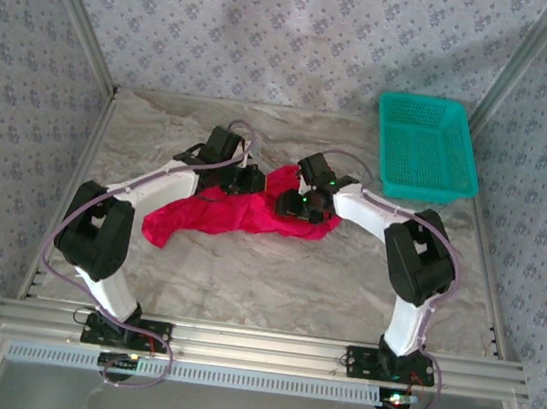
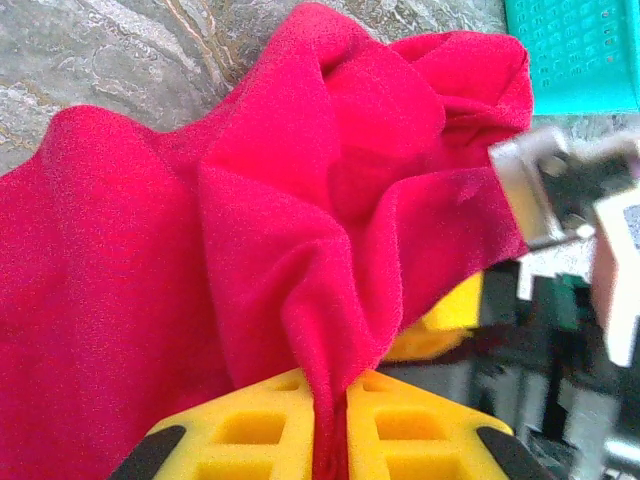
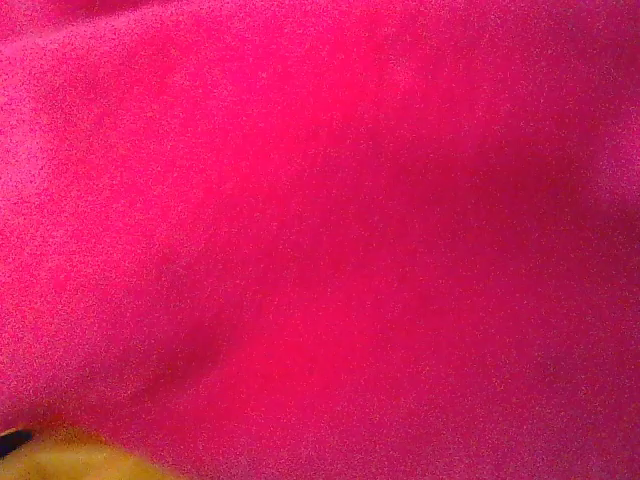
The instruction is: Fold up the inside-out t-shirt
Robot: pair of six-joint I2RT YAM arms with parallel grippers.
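I judge the step in hand to be opening this bundle out flat. To do it well, my left pinch should hold firm, the right should take a single hem rather than a thick wad, and both should draw apart low over the table [image 1: 273, 285].

My left arm has its elbow at 8 o'clock and its forearm reaching in toward the centre, wrist tipped down. My left gripper [image 2: 328, 415] is clamped on the red shirt [image 1: 222, 216], with a ridge of cloth rising between its yellow fingers [image 2: 250, 430]. The shirt lies crumpled mid-table, a tail trailing toward 8 o'clock.

My right arm mirrors the left, with its elbow at 4 o'clock and its forearm angled in. My right gripper [image 1: 299, 205] sits low on the shirt's 2 o'clock end. Its camera is pressed close against red cloth, so I cannot tell how wide it stands or whether it holds anything. A teal basket [image 1: 427, 149] sits at 1 o'clock, apart from the shirt.
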